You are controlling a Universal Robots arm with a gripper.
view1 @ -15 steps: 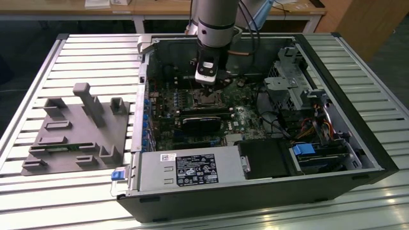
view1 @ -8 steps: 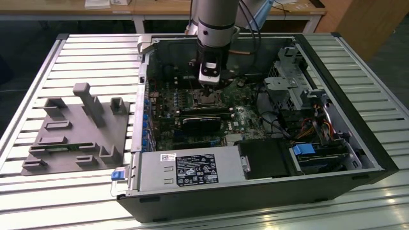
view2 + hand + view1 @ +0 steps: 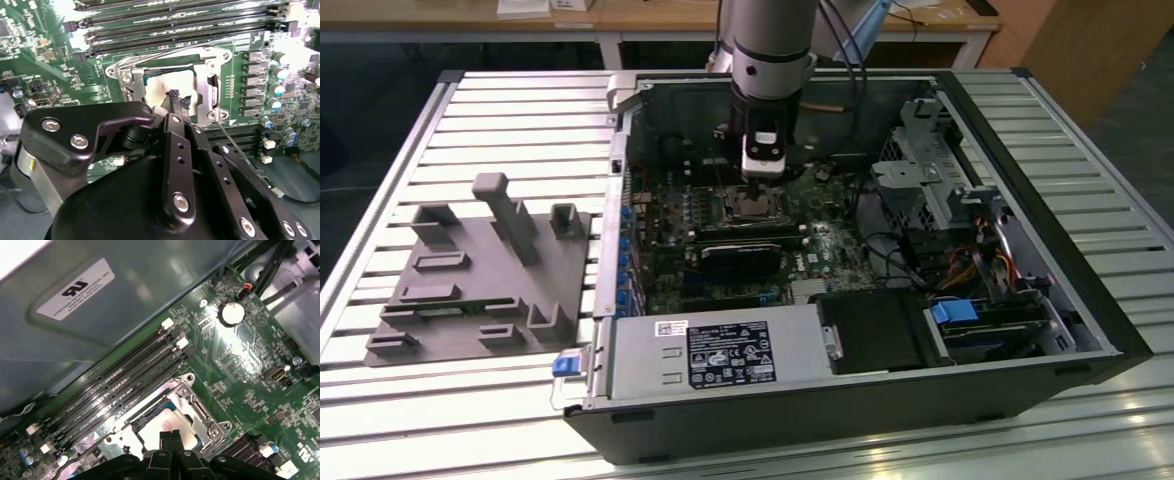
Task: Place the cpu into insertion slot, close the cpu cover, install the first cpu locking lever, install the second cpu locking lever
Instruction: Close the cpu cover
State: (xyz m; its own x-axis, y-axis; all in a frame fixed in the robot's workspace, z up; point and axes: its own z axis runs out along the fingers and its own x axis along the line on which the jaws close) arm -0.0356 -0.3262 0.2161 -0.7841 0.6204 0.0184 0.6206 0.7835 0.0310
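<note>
- A grey moulded fixture [image 3: 480,270] is seen on the slatted table [image 3: 520,110], well apart from the gripper [image 3: 765,172], on the exterior view's left.
- An open computer case [image 3: 854,410] is set beside the fixture, and the arm is lowered into it from above.
- The gripper is held just above the socket [image 3: 754,205] on the green board.
- In both wrist views the gripper [image 3: 177,100] [image 3: 172,436] is seen with its two black fingers pressed together, and nothing is seen held between them.
- The chip [image 3: 162,82] [image 3: 160,422], with its dull silvery top, is seated in the socket directly beyond the fingertips; whether it is touched by them cannot be told.
- A silver metal frame [image 3: 207,90] [image 3: 197,412] is laid around the chip, apparently lowered flat, with the chip showing through its cut-out.
- Long black memory slots [image 3: 175,25] [image 3: 115,390] are ranged just past the socket, on its far side from the gripper.
- A metal drive cage [image 3: 947,190] is found near the gripper on the exterior view's right.
</note>
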